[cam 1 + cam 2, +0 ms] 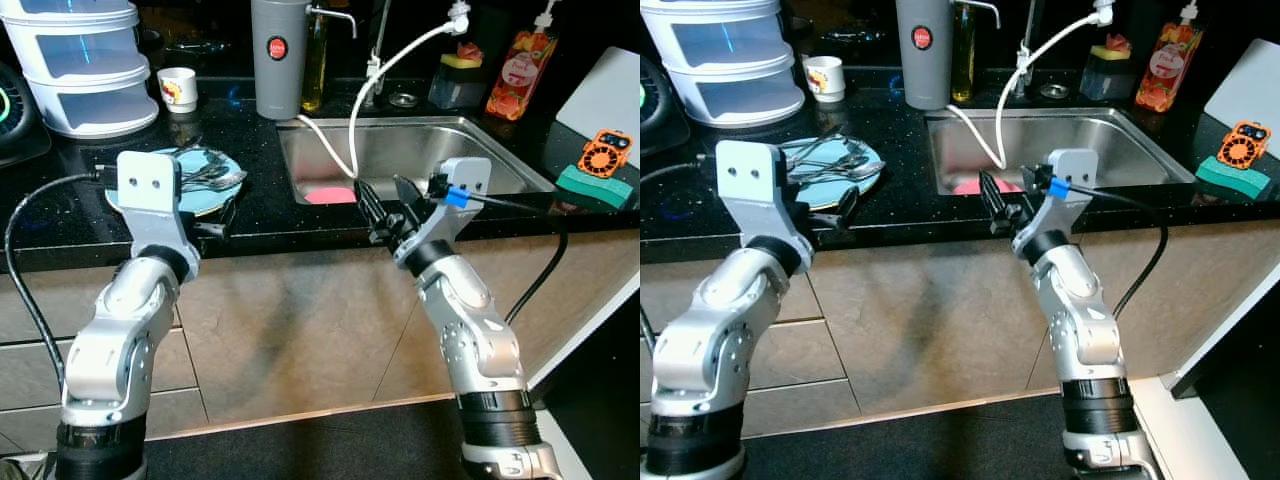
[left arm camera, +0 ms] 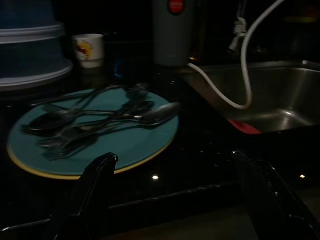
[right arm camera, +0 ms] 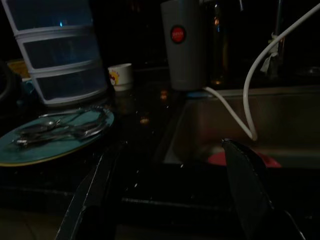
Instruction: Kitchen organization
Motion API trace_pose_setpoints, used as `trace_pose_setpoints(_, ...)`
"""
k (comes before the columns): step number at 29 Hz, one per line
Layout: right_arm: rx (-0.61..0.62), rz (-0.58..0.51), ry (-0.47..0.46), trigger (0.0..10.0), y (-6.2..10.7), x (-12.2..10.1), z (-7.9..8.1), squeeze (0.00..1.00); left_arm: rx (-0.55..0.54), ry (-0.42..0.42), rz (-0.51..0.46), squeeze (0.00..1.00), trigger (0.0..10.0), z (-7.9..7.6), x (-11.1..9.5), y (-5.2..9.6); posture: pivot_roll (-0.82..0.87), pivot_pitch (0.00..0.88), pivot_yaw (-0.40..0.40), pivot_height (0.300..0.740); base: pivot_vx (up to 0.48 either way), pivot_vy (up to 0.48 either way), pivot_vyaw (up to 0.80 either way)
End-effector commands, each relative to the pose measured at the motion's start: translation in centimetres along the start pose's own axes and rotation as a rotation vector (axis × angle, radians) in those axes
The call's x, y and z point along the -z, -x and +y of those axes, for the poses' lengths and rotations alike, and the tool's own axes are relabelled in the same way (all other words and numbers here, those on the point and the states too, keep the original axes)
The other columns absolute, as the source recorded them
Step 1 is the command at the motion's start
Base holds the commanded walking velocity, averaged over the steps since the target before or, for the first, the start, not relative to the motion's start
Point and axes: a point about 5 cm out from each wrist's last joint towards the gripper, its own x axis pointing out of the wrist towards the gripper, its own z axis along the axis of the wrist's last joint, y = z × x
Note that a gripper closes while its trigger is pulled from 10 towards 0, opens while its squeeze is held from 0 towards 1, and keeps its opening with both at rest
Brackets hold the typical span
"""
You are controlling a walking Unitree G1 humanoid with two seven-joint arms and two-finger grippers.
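black bench (image 1: 250, 215) with steel sink (image 1: 470, 150) set in. teal plate (image 1: 215, 190) lies on the bench left of the sink, near the front edge; a heap of cutlery (image 2: 100, 117) rests on it. left gripper (image 2: 175, 192) is raised at the bench edge just before the plate, fingers open, holding nothing. right gripper (image 1: 392, 205) is raised at the front rim of the sink, fingers open, holding nothing. pink item (image 1: 330, 195) lies in the sink; white hose (image 1: 340, 150) hangs into it. behind: mug (image 1: 178, 88), grey canister (image 1: 278, 55), drawer unit (image 1: 85, 60). right of the sink: green sponge (image 1: 595, 185).
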Motion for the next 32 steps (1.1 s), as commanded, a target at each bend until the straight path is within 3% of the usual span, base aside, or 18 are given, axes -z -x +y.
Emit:
trace_pose_setpoints(1,-0.009,0.042,0.007,10.0,0.5,0.7,0.0,0.0,-0.005,-0.005,0.012,0.0,10.0,0.1,0.2,0.6,0.0,0.071,-0.011,0.74,0.0,0.0,0.0)
trace_pose_setpoints(3,-0.003,0.132,0.032,10.0,1.5,2.3,-0.4,0.0,-0.005,0.016,0.058,0.0,10.0,0.2,1.5,1.6,0.0,0.07,-0.01,0.74,0.0,0.0,0.0)
trace_pose_setpoints(7,0.012,0.19,0.051,10.0,2.7,3.5,-1.0,0.0,-0.018,0.013,0.121,0.0,10.0,0.5,3.3,2.9,0.0,0.067,-0.017,0.74,0.0,0.0,0.0)
trace_pose_setpoints(8,0.036,0.285,0.065,10.0,4.6,5.5,-1.7,0.0,-0.035,0.003,0.217,0.0,10.0,0.8,5.8,4.8,0.0,0.068,-0.02,0.74,0.0,0.0,0.0)
trace_pose_setpoints(10,0.053,0.372,0.077,10.0,6.4,7.1,-2.2,0.0,-0.051,0.009,0.296,0.0,10.0,1.0,7.8,6.3,0.0,0.068,-0.025,0.74,0.0,0.0,0.0)
trace_pose_setpoints(15,0.078,0.569,0.071,10.0,10.0,11.0,-2.6,0.0,-0.094,0.065,0.445,0.0,10.0,1.3,12.2,8.5,-0.01,0.067,-0.026,0.74,0.0,0.0,0.0)
trace_pose_setpoints(16,0.078,0.569,0.071,10.0,10.0,11.0,-2.6,0.0,-0.094,0.065,0.445,0.0,10.0,1.3,12.2,8.5,-0.01,0.067,-0.026,0.74,0.0,0.0,0.0)
trace_pose_setpoints(21,0.145,0.704,0.052,10.0,12.0,14.7,-3.4,0.0,-0.113,0.081,0.561,0.0,10.0,1.6,16.3,9.2,-0.01,0.075,-0.025,0.74,0.0,0.0,0.0)
trace_pose_setpoints(23,0.165,0.715,0.017,10.0,12.1,15.3,-3.4,0.0,-0.084,0.064,0.551,0.0,10.0,1.4,16.9,9.1,-0.01,0.079,-0.029,0.74,0.0,0.0,0.0)
trace_pose_setpoints(25,0.19,0.714,-0.004,10.0,12.1,15.6,-3.5,0.0,-0.103,0.11,0.567,0.0,10.0,1.6,17.8,9.1,0.0,0.081,-0.03,0.74,0.0,0.0,0.0)
trace_pose_setpoints(27,0.207,0.735,-0.004,10.0,12.2,16.2,-3.7,0.0,-0.107,0.076,0.606,0.0,10.0,1.7,18.9,9.1,-0.01,0.091,-0.029,0.74,0.0,0.0,0.0)
trace_pose_setpoints(32,0.23,0.755,0.004,10.0,12.3,16.5,-3.9,0.0,-0.101,0.092,0.603,0.0,10.0,1.6,19.0,9.0,-0.01,0.097,-0.025,0.74,0.0,0.0,0.48)
